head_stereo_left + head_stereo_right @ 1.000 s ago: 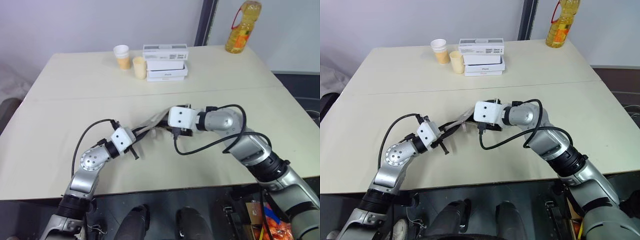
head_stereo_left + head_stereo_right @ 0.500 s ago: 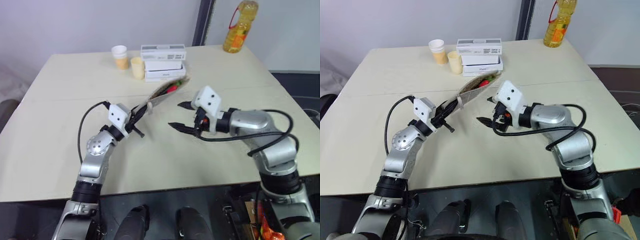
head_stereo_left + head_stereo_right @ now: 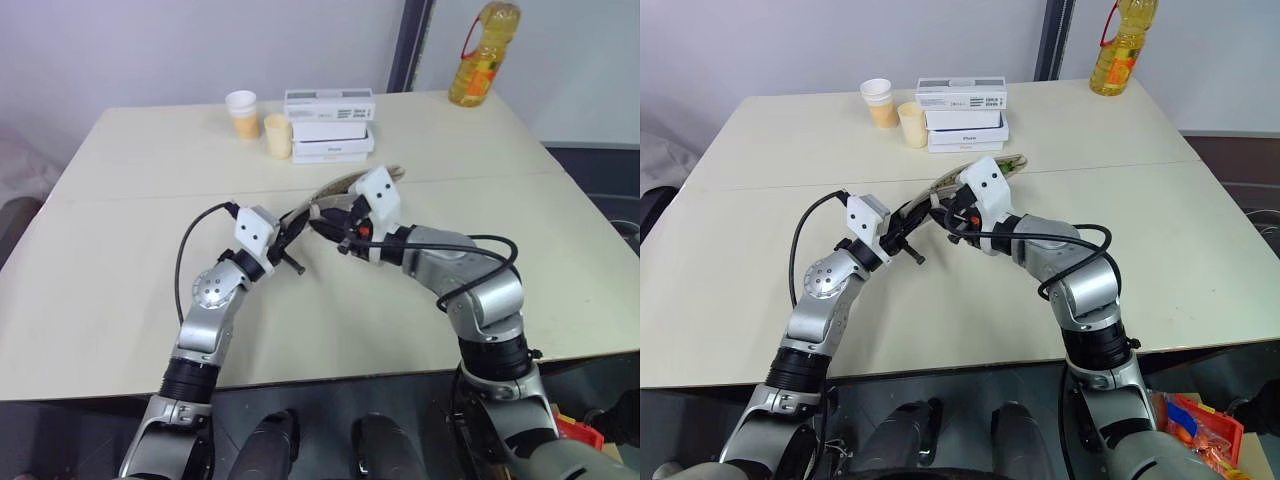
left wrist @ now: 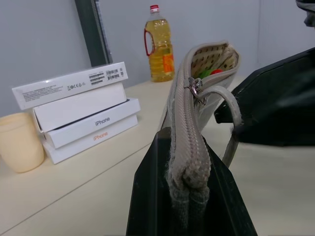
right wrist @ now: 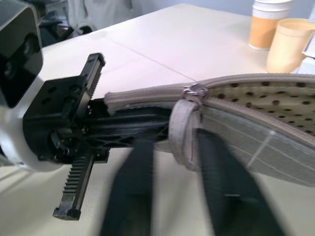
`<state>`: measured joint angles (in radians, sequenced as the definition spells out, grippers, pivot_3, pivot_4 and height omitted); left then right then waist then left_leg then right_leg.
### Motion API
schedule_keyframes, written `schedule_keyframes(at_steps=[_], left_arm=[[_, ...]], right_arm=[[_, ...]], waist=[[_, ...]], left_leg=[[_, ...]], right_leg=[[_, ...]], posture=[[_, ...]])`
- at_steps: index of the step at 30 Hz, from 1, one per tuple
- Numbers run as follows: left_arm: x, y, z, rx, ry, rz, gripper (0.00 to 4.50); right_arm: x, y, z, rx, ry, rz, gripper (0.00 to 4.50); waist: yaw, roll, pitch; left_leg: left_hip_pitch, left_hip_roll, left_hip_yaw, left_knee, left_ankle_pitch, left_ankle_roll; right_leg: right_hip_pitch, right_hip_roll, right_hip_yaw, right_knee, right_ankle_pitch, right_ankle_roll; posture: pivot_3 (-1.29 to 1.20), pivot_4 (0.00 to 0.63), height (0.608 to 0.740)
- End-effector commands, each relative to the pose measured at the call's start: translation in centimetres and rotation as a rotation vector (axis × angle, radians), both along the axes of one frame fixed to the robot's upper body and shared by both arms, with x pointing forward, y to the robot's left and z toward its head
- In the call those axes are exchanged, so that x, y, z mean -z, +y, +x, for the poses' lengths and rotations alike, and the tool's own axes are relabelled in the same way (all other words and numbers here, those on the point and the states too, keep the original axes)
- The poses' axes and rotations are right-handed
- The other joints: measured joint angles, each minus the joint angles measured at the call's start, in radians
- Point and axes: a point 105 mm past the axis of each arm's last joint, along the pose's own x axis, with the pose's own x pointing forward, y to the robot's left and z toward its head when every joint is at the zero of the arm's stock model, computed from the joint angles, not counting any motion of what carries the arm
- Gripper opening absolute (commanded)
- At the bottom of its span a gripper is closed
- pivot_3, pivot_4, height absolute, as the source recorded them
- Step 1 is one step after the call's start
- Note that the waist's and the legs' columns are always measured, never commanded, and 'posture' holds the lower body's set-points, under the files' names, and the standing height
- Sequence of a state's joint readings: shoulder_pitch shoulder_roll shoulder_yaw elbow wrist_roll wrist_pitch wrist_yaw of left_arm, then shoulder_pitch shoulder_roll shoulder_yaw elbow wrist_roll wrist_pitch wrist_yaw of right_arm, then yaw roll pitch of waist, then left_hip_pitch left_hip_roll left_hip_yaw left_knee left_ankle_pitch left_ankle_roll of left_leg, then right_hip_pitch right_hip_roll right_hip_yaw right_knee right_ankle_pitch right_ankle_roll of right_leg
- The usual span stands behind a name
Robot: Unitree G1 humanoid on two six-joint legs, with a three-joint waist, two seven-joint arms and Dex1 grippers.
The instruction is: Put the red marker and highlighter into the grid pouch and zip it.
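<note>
Zipping is the step I have in hand. My left end effector (image 4: 189, 196) is clamped on the closed end of the grid pouch (image 4: 187, 132) and holds it lifted off the surface (image 3: 150, 250), mouth gaping. Red and green show inside the mouth, which I take for the red marker (image 4: 217, 72) and the highlighter (image 4: 205, 73), so loading looks done. My right end effector (image 5: 174, 162) has its fingers drawn narrow at the pale pull tab (image 5: 182, 130); whether they truly pinch the loop I cannot tell. Next I judge I must draw that tab along the teeth away from the left end effector, keeping the pouch taut. Beyond the pouch stand stacked white boxes (image 3: 331, 125), two paper cups (image 3: 258, 122) and an oil bottle (image 3: 482, 55), against a pale wall.
</note>
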<state>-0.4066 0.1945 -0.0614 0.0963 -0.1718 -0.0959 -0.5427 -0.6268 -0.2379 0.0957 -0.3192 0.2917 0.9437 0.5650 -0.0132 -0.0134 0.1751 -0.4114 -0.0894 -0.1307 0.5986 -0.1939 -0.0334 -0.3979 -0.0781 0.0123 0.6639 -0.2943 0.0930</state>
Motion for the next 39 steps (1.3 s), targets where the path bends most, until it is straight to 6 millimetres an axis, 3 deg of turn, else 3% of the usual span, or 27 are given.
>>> schedule_keyframes(at_steps=[1, 7, 20, 29, 32, 35, 36, 39], left_arm=[[-1.5, -0.1, -0.3, 0.003, -0.07, 0.001, 0.0], [-1.2, 0.4, -0.2, -0.01, -0.076, 0.034, 0.0], [0.5, 4.0, -0.7, -0.067, -0.081, 0.16, 0.0], [1.4, 6.1, -1.4, -0.118, -0.064, 0.195, 0.0], [1.7, 6.7, -1.5, -0.128, -0.059, 0.21, 0.0], [2.2, 6.9, -2.0, -0.105, -0.025, 0.209, 0.0], [2.5, 6.8, -2.2, -0.079, 0.005, 0.203, 0.0], [3.2, 6.9, -2.8, -0.045, 0.078, 0.175, 0.99]], right_arm=[[-1.4, -0.1, 0.0, 0.003, -0.029, 0.042, 0.05], [-1.8, -1.4, 0.9, 0.077, -0.043, 0.058, 0.05], [-5.3, -8.7, 4.0, 0.379, -0.173, 0.022, 0.05], [-5.3, -13.8, 6.1, 0.611, -0.252, -0.172, 0.05], [-4.6, -13.6, 6.2, 0.597, -0.25, -0.203, 0.05], [-2.9, -11.5, 4.8, 0.431, -0.194, -0.222, 0.05], [-2.1, -10.9, 4.0, 0.359, -0.152, -0.222, 0.28], [-0.3, -10.1, 1.6, 0.205, -0.078, -0.236, 1.39]], waist=[[0.0, 0.0, 0.0], [-0.001, 0.0, 0.0], [-0.002, 0.0, 0.0], [-0.002, 0.0, 0.0], [-0.007, 0.0, 0.0], [-0.005, 0.0, 0.0], [-0.003, 0.001, 0.0], [-0.002, 0.001, 0.0]], left_leg=[[0.0, 0.0, 0.0, 0.0, 0.0, 0.0], [0.0, 0.0, 0.0, 0.0, 0.0, 0.0], [0.0, 0.0, 0.0, -0.001, 0.0, 0.0], [0.0, 0.0, 0.001, -0.001, 0.0, 0.0], [0.0, 0.001, 0.002, -0.001, 0.0, 0.0], [0.0, 0.001, 0.002, -0.001, 0.0, 0.0], [0.0, 0.001, 0.002, -0.001, 0.0, 0.0], [0.0, 0.001, 0.002, -0.001, 0.0, 0.001]], right_leg=[[0.0, 0.0, 0.0, 0.0, 0.0, 0.0], [0.0, 0.0, 0.0, 0.0, 0.0, 0.0], [0.0, 0.0, 0.0, 0.0, 0.0, 0.0], [-0.001, 0.0, 0.001, 0.0, 0.0, 0.0], [-0.001, 0.0, 0.001, 0.0, 0.0, 0.0], [-0.001, 0.0, 0.002, 0.0, 0.0, 0.0], [-0.001, 0.0, 0.001, 0.0, 0.0, 0.0], [0.0, 0.0, 0.001, -0.001, 0.0, 0.0]], posture=[[0.0, 0.15, 0.74], [0.0, 0.15, 0.74], [0.0, 0.15, 0.74], [0.0, 0.15, 0.74], [0.0, 0.15, 0.74], [0.0, 0.15, 0.74], [0.0, 0.15, 0.74], [0.0, 0.15, 0.74]])
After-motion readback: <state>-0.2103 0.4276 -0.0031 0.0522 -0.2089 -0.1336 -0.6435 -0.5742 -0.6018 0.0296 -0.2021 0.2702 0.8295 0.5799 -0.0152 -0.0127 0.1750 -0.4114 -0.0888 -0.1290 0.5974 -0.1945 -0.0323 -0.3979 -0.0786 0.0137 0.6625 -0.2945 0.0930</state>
